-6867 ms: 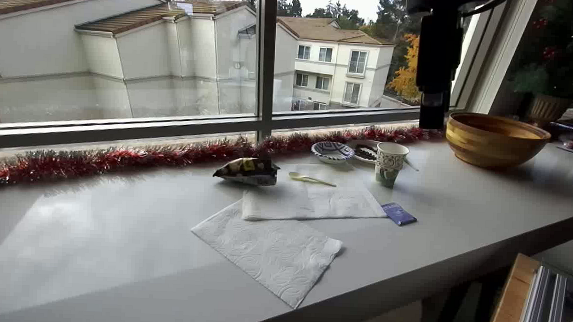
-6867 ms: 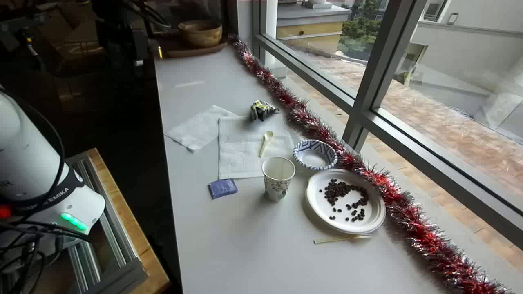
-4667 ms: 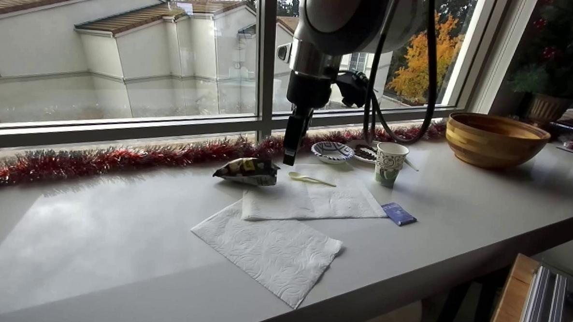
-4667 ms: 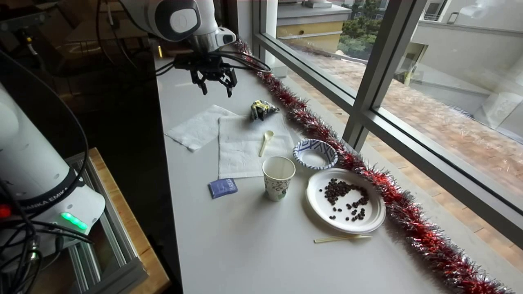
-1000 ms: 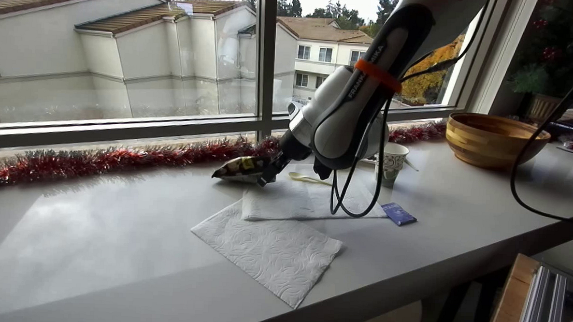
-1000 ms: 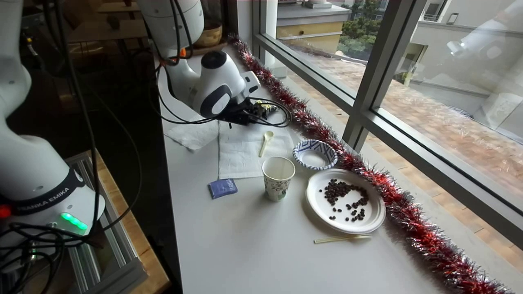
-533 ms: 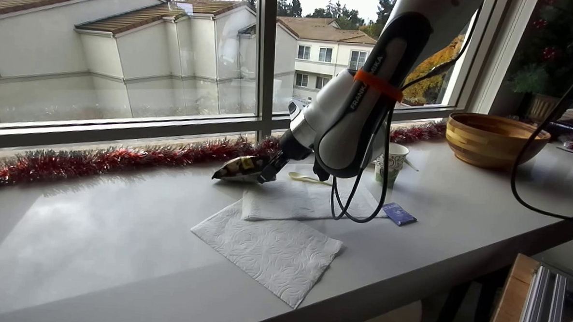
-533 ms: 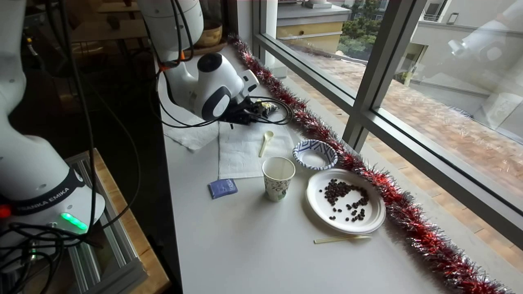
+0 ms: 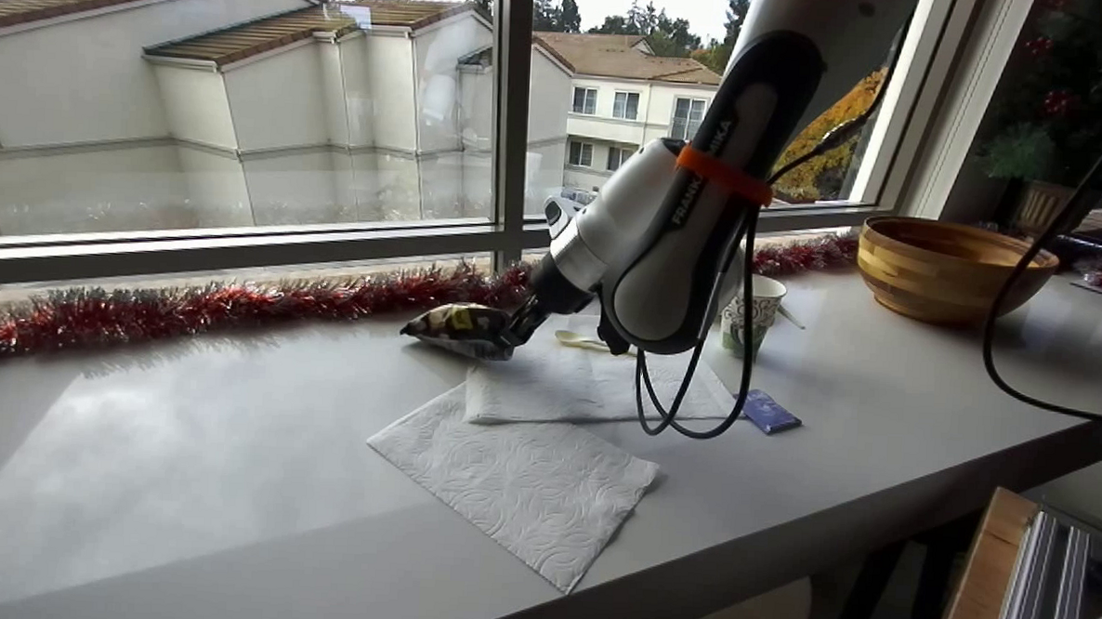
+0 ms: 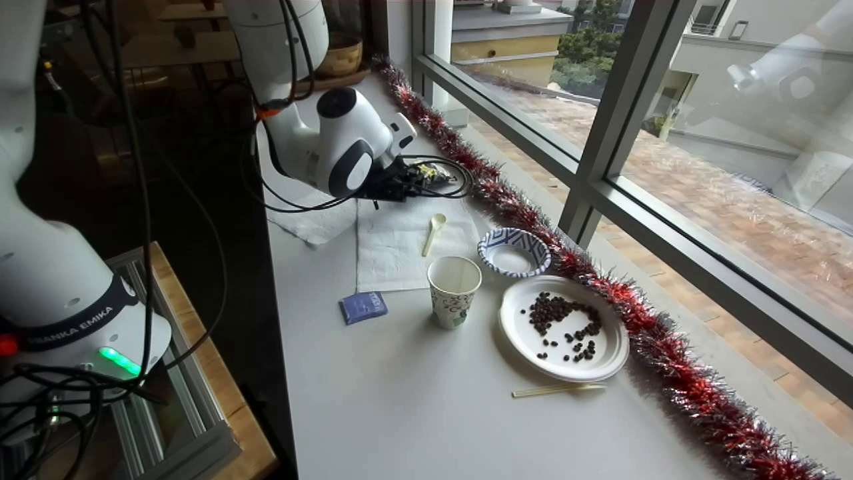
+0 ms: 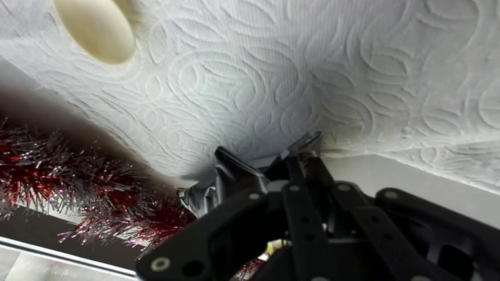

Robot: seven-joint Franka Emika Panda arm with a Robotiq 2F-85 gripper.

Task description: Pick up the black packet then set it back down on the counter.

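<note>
The black packet [image 9: 457,329], dark and crinkly with yellow marks, lies on the pale counter [image 9: 227,481] near the window, its end by the napkin. My gripper [image 9: 515,331] reaches down at a slant to that end. In the wrist view the silvery-dark folds of the packet [image 11: 230,171] bunch up beside the gripper [image 11: 305,160], whose fingertips have come nearly together with a crimped edge of it pinched between them. The cables and wrist cover part of the packet [image 10: 432,173] in an exterior view. Its underside still touches the counter.
White napkins [image 9: 515,494] and a pale yellow spoon [image 10: 434,233] lie close by. Farther along stand a paper cup [image 10: 454,293], patterned bowl [image 10: 513,252], plate [image 10: 513,333] of dark beans and blue packet [image 10: 363,307]. Red tinsel [image 9: 235,310] lines the window; a wooden bowl [image 9: 957,271] sits beyond.
The arm has come down from above to the packet. Within the last half second the fingers have closed on its end, and the packet has bulged and shifted slightly.
</note>
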